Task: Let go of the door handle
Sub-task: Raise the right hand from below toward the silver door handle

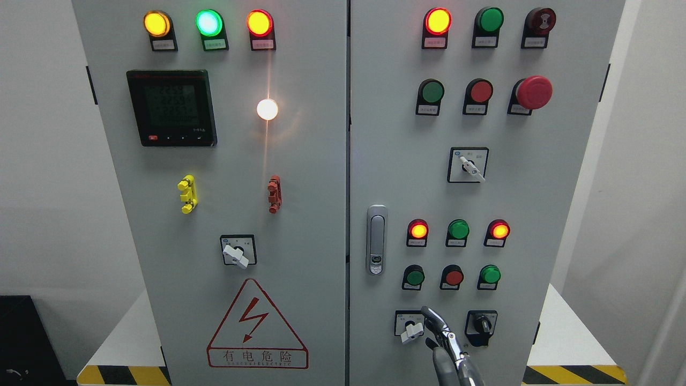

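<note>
**Handle Free, Hand Down Low**

Big pale grey metal cabinet [300, 214] with two flat, smooth doors, shut side by side. Lots of round shiny lamps and buttons on both.

On the right-side grey door [536, 214], near its inner edge: long silver metal door handle [377, 238], round at both ends, lying flat in its slot, small keyhole at the bottom. Nothing touching it.

Well below it, at the bottom edge: dark grey shiny right hand [447, 346], thin jointed fingers [435, 320] loosely spread, holding nothing, close by a small white knob switch [411, 331].

Letting-go step looks done. Next, most likely: pull the arm back and down, slowly, with no bump on the white knob. Left hand not seen.
</note>
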Controlling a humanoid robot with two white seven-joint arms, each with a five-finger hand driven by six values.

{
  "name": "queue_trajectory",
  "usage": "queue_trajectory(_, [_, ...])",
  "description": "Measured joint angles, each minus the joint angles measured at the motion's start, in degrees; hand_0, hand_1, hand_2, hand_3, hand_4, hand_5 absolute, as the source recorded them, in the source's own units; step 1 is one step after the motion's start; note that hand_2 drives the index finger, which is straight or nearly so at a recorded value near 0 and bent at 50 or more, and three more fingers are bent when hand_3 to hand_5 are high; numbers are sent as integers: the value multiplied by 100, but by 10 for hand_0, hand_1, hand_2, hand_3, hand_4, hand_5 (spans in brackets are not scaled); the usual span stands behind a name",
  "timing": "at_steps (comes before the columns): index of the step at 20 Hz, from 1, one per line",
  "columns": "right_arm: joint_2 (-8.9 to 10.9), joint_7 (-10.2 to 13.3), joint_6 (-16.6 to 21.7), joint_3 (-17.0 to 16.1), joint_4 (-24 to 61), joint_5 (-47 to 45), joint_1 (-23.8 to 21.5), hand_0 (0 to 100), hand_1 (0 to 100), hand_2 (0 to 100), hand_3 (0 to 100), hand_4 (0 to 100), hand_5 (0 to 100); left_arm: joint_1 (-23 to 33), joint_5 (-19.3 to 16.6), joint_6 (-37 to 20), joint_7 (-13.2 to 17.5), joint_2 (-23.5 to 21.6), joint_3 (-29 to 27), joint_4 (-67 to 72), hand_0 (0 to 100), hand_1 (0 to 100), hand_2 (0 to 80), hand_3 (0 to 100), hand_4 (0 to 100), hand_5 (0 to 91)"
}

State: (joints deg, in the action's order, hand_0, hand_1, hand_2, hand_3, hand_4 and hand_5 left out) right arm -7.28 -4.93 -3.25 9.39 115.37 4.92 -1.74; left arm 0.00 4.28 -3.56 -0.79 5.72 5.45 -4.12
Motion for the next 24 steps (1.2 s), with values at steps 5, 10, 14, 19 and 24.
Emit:
queue_trajectory(5, [-2, 6, 5, -3, 2, 9, -20, 340, 0, 0, 0, 0, 0, 0, -1, 0, 0, 0, 0, -1, 120, 556, 0, 0, 0, 0])
queue_trajectory(10, [0, 7, 22, -4, 6, 328, 71, 411, 121, 0, 120, 195, 137, 0, -1, 0, 0, 0, 0, 0, 120, 556, 0, 0, 0, 0])
queue_trajectory(14, [-3, 78, 17, 5, 2, 897, 122, 434, 217, 0, 519, 575, 594, 0, 0, 0, 0, 0, 0, -1, 120, 556, 0, 0, 0, 0])
queue_trajectory(19, [-5, 347, 12, 64, -20, 1939, 153, 428, 278, 0, 924, 967, 1000, 0, 0, 0, 0, 0, 0, 0, 120, 556, 0, 0, 0, 0])
queue_trajectory(24, [-7, 805, 12, 204, -96, 2920, 166, 377, 282, 51, 1000, 1000, 1000, 0, 0, 0, 0, 0, 0, 0, 120, 556, 0, 0, 0, 0])
